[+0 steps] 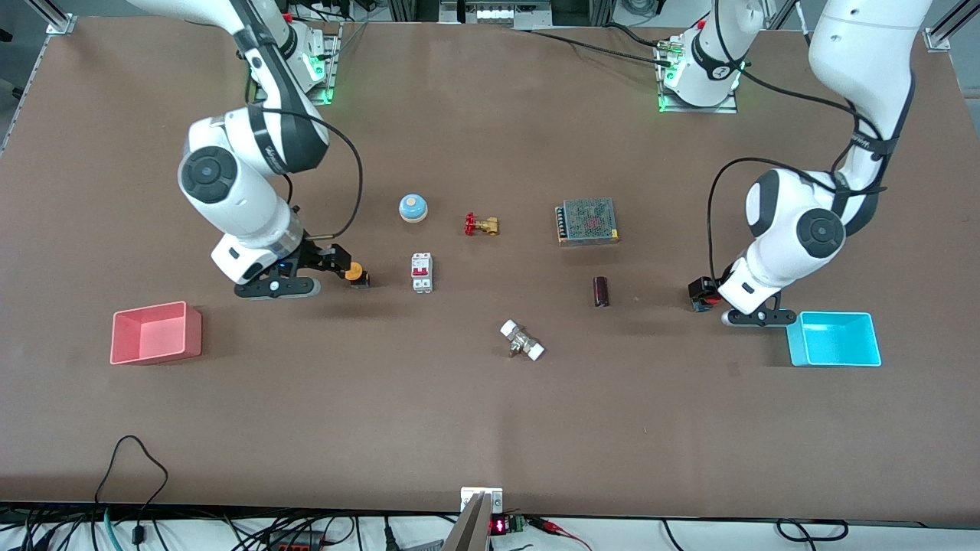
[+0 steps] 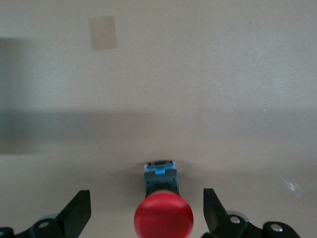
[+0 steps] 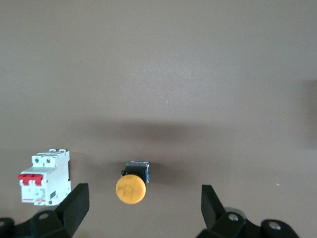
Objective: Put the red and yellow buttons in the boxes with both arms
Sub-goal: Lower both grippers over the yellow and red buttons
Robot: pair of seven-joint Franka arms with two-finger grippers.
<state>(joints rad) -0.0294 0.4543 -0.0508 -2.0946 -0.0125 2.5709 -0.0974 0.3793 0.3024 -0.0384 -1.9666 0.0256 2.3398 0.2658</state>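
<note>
The orange-yellow button [image 1: 354, 272] lies on the brown table, its cap toward my right gripper [image 1: 346, 268]. In the right wrist view the button [image 3: 131, 188] lies between the open fingers [image 3: 74, 204], untouched. The red button [image 1: 703, 295] lies near the cyan box [image 1: 834, 339], at my left gripper [image 1: 718, 300]. In the left wrist view its red cap [image 2: 163, 216] and dark body [image 2: 159, 176] sit between the open fingers [image 2: 214, 207], with gaps on both sides. The salmon pink box [image 1: 157, 333] stands at the right arm's end, nearer the front camera than my right gripper.
Mid-table lie a blue dome bell [image 1: 413, 207], a brass valve with a red handle [image 1: 481, 225], a white circuit breaker [image 1: 421, 272], also in the right wrist view [image 3: 43, 177], a metal power supply [image 1: 587, 220], a dark cylinder [image 1: 601, 291] and a white-ended fitting [image 1: 522, 340].
</note>
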